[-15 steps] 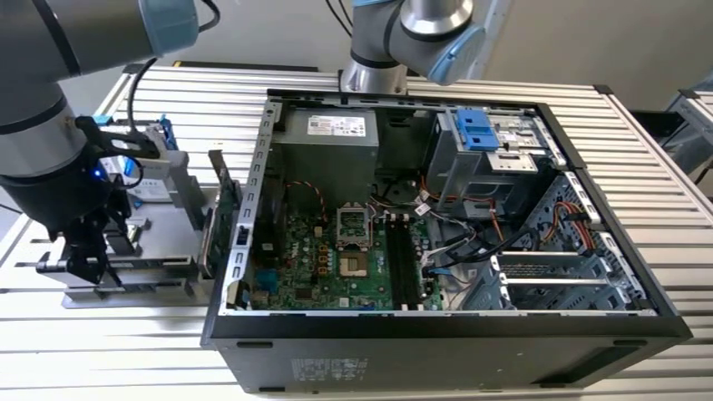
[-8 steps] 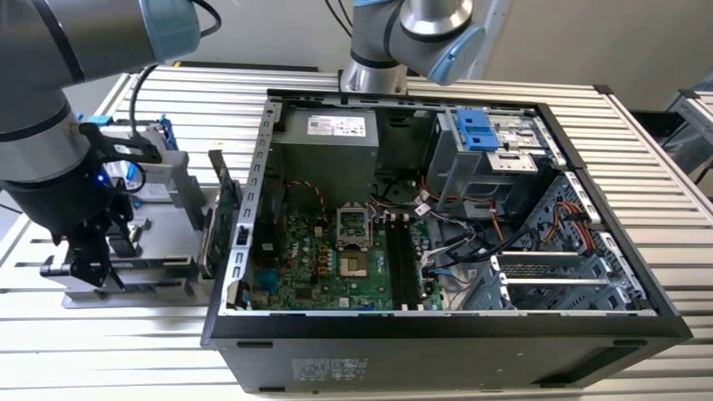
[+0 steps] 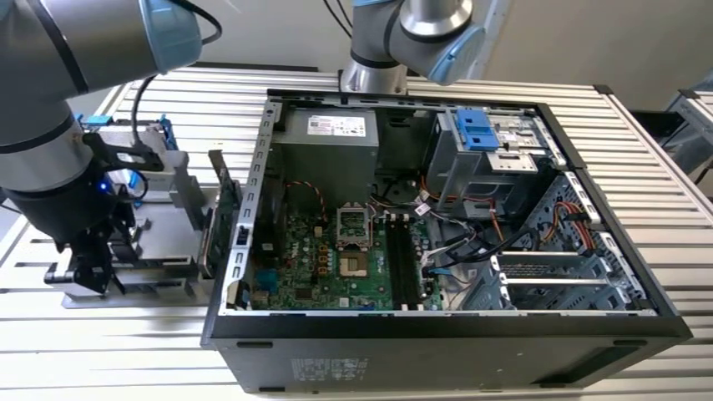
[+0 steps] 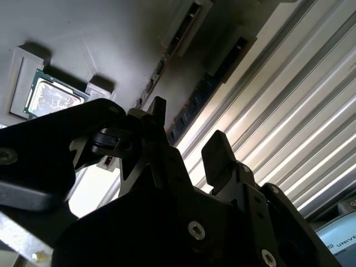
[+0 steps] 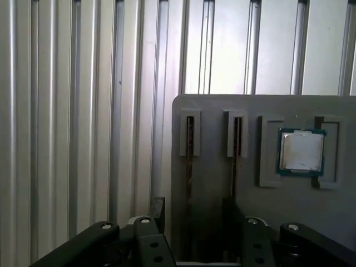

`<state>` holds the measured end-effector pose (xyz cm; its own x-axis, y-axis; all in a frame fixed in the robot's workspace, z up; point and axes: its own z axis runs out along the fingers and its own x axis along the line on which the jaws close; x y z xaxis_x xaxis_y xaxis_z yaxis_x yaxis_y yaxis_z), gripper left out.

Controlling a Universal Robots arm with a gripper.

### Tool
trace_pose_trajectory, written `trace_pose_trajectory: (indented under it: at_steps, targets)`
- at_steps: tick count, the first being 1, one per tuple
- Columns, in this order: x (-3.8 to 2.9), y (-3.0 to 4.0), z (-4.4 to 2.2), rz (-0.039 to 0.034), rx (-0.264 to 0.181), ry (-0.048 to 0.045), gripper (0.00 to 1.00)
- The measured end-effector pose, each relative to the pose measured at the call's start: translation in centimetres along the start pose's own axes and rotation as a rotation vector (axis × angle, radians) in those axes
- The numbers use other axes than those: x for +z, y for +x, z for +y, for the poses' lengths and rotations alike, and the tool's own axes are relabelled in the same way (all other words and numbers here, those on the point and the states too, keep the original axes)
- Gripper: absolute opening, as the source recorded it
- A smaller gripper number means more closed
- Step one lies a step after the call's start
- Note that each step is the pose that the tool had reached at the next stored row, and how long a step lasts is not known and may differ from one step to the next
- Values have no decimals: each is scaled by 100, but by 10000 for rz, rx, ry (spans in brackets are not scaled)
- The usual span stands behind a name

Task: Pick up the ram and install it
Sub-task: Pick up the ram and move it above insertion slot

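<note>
At the exterior view's left, the arm's gripper [image 3: 95, 267] hangs low over a grey holder [image 3: 173, 196] on the slatted table [image 3: 112, 351]. Its fingers are apart, clamped on nothing. In the first wrist view the ram [image 5: 189, 167] stands on edge in a holder slot, in line with the gap between the fingers, with a processor [image 5: 301, 151] seated nearby. To the exterior view's right lies the open computer case [image 3: 446, 322].

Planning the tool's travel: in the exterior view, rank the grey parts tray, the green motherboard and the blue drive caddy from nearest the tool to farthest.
1. Grey parts tray, right at the tool, exterior view's left.
2. Green motherboard, inside the black computer case.
3. Blue drive caddy, that case's far corner.
</note>
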<state>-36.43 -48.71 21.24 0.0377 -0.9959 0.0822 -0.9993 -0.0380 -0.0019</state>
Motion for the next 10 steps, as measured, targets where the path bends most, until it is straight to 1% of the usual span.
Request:
trace_pose_trajectory:
  at_steps: [5,10]
  targets:
    - [51,22,1,1,0,-1,100]
    - [99,23,2,1,0,-1,100]
